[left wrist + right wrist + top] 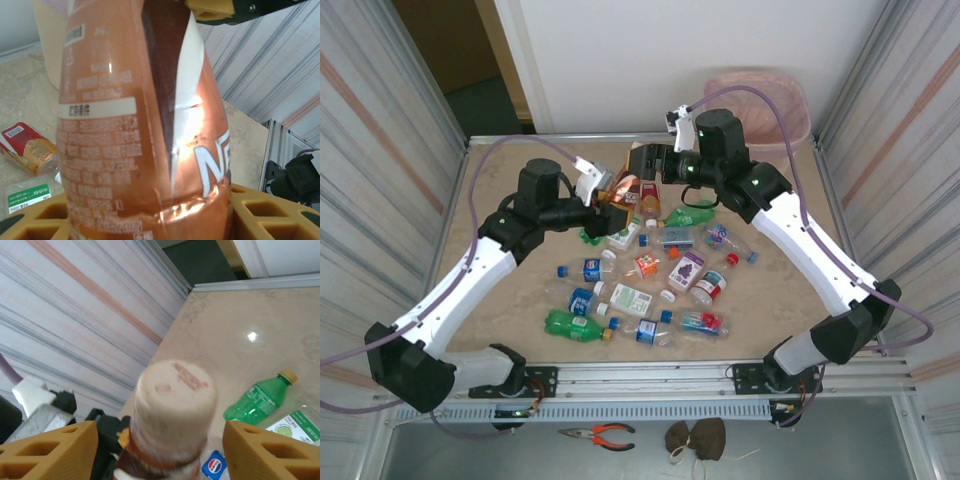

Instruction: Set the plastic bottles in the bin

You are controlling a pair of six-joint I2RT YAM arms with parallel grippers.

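My left gripper [603, 197] is clamped on the lower body of a brown bottle [628, 190] with an orange label, and the bottle is clearly tilted, above the table [500, 200]. In the left wrist view the bottle takes up nearly the whole frame, with my yellow pads [260, 210] at its foot. My right gripper [160, 450] sits over the same bottle with its jaws apart, one on each side of the pale cap [175, 390]. I see a gap on the left side; on the right side the pad is very near.

The other bottles [650, 280] lie scattered at the centre of the overhead frame, below both grippers. A green bottle [257, 397] with a yellow cap lies at the right of the right wrist view. The bin [760, 95] stands at the upper right, beyond the table edge, and my right forearm lies between it and the held bottle. Pliers [600, 433] lie at the bottom.

My left arm comes from the lower left and my right arm from the lower right; they meet at the upper centre.
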